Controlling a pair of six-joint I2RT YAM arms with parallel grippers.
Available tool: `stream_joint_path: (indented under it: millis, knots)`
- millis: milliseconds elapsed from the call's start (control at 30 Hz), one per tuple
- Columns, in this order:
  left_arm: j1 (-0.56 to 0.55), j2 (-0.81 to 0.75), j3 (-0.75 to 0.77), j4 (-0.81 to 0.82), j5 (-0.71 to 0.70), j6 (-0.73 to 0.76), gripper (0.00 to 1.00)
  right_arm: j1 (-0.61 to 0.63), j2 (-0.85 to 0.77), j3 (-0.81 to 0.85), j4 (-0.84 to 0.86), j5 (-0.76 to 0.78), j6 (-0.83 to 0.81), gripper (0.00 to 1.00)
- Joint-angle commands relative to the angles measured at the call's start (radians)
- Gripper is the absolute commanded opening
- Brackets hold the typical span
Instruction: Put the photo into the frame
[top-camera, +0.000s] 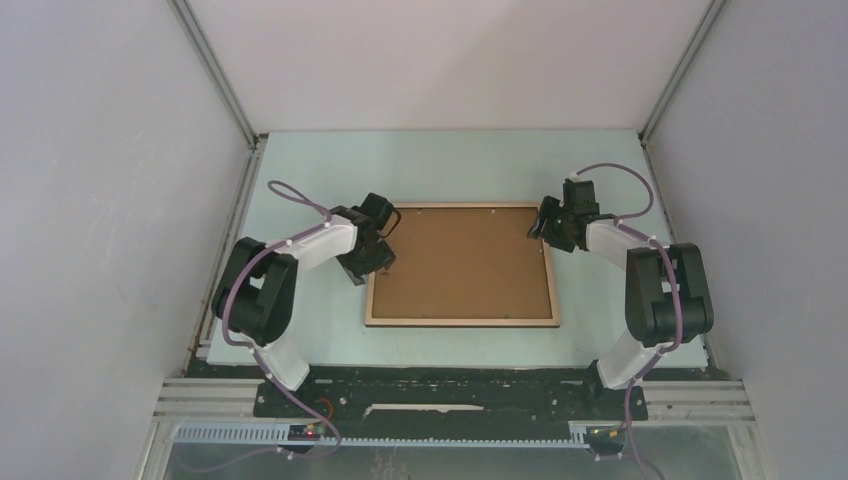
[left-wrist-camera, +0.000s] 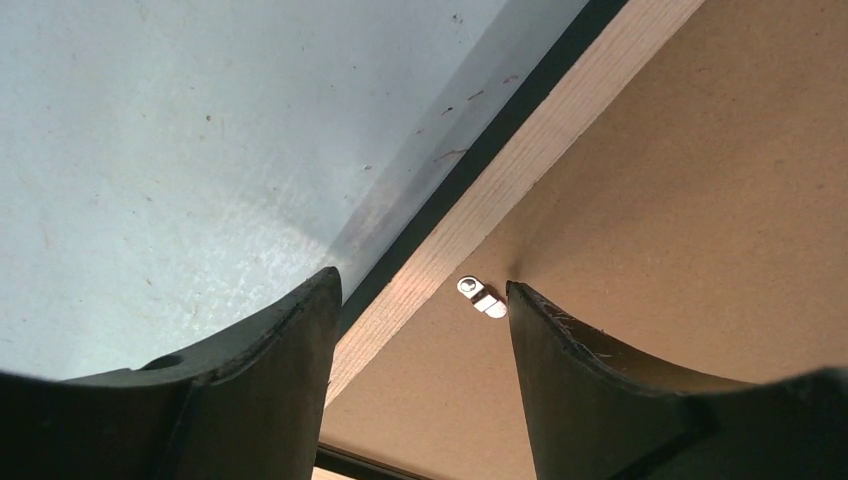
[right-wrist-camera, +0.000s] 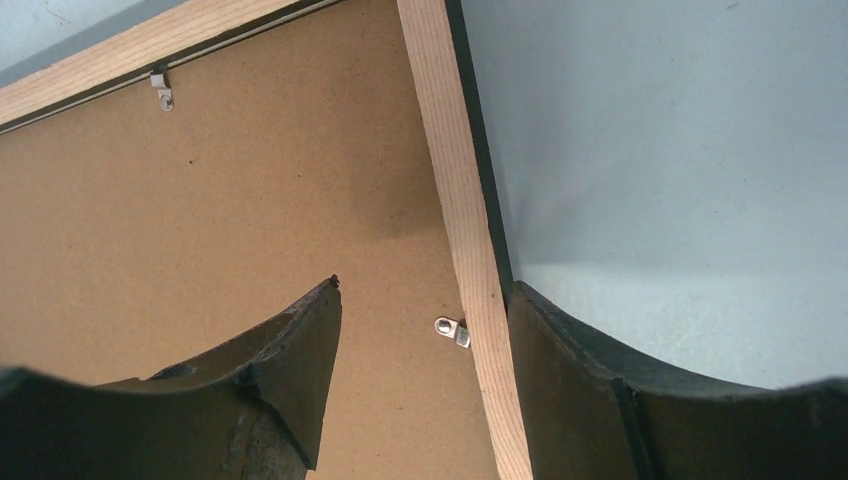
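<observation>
From above, the frame (top-camera: 460, 322) is seen lying flat in the middle of the table (top-camera: 450, 160). Its light wood side is turned up. A brown backing board (top-camera: 460, 262) fills the inside of it. The left gripper (top-camera: 388, 238) is seen at the frame's left edge, about midway along it. The right gripper (top-camera: 543, 225) is seen at the frame's right edge, close to the far right corner. From this high view it cannot be told how wide the fingers are.

In the left wrist view, the left gripper (left-wrist-camera: 420, 300) is spread wide and nothing is held in it. One finger is seen over the bare table (left-wrist-camera: 200, 130), the other over the backing board (left-wrist-camera: 700, 200). The wood edge of the frame (left-wrist-camera: 560, 120) runs between them, with a thin black strip along its outer side. A small metal clip (left-wrist-camera: 482, 298) sits on the board, just beside the wood and between the two fingers.

In the right wrist view, the right gripper (right-wrist-camera: 426, 290) is also spread wide, with nothing held. One finger is over the backing board (right-wrist-camera: 220, 200), the other over the table (right-wrist-camera: 680, 150). The frame's wood edge (right-wrist-camera: 445, 130) runs between them. A second metal clip (right-wrist-camera: 452, 331) is seen touching that wood edge. A third clip (right-wrist-camera: 160, 90) is seen at the frame's far edge.
</observation>
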Motion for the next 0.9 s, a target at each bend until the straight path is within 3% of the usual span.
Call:
stream_joint_path:
  millis: [0,433,567,667,767,867]
  knots:
    - [-0.013,-0.002,0.022,0.000,-0.016,0.059,0.68,-0.002,0.005,0.028,0.026,-0.025,-0.010,0.68]
    - [-0.036,0.033,0.032,-0.030,-0.051,0.129,0.64,-0.002,0.004,0.028,0.025,-0.027,-0.010,0.68]
    - [-0.035,0.030,0.030,-0.017,-0.073,0.187,0.40,-0.002,0.006,0.029,0.026,-0.028,-0.010,0.68]
    - [-0.034,0.036,0.023,0.014,-0.078,0.286,0.12,-0.002,0.006,0.029,0.025,-0.030,-0.010,0.68]
    - [-0.031,0.045,0.004,0.047,-0.110,0.360,0.00,-0.002,0.006,0.029,0.025,-0.031,-0.011,0.68]
    - [-0.024,0.052,-0.013,0.114,-0.091,0.427,0.00,-0.003,0.006,0.029,0.025,-0.033,-0.012,0.68]
